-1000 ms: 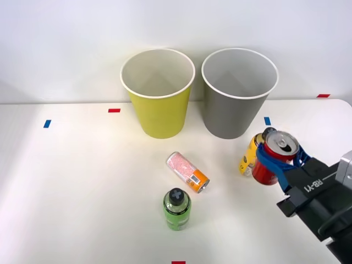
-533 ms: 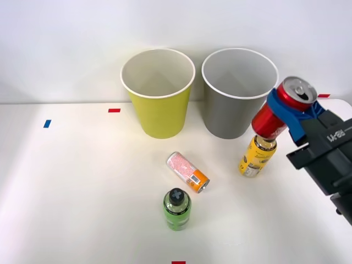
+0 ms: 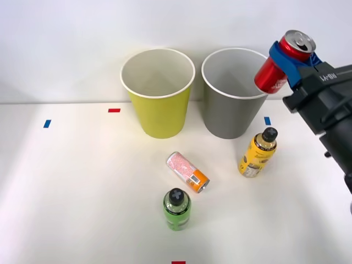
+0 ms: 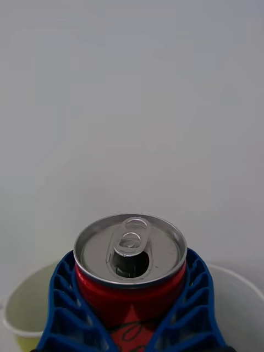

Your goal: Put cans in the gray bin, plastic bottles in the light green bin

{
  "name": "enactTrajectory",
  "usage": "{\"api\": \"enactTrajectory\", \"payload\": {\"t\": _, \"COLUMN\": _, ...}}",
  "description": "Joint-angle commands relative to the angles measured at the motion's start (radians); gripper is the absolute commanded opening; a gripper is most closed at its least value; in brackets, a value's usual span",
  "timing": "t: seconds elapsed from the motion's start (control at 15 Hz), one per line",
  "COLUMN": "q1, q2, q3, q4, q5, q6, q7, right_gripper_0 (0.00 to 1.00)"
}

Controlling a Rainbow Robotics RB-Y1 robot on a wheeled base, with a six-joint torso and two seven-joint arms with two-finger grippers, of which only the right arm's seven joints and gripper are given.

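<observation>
Red can (image 3: 278, 65) clamped in right gripper (image 3: 290, 56), blue fingers (image 4: 61, 308) wrapped round its sides; long axis tilted, silver top toward 1 o'clock, hanging at the gray bin's (image 3: 236, 93) 3 o'clock rim. Pink-white can (image 3: 188, 171) lies on its side on the table (image 3: 77, 181), axis 10-to-4, orange end at 4. 2 cans, 2 bottles, both upright: yellow bottle (image 3: 257, 153), green bottle (image 3: 176, 209). 2 bins; light green bin (image 3: 159, 93) at gray's 9 o'clock
</observation>
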Motion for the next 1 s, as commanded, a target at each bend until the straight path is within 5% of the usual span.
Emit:
{"api": "enactTrajectory", "payload": {"t": 0.07, "q1": -0.127, "q2": 0.012, "q3": 0.023, "q4": 0.147, "q5": 0.028, "q6": 0.001, "q7": 0.001, "right_gripper_0": 0.0}}
{"api": "enactTrajectory", "payload": {"t": 1.0, "q1": -0.545, "q2": 0.081, "q3": 0.181, "q4": 0.667, "q5": 0.157, "q6": 0.001, "q7": -0.013, "right_gripper_0": 0.0}}
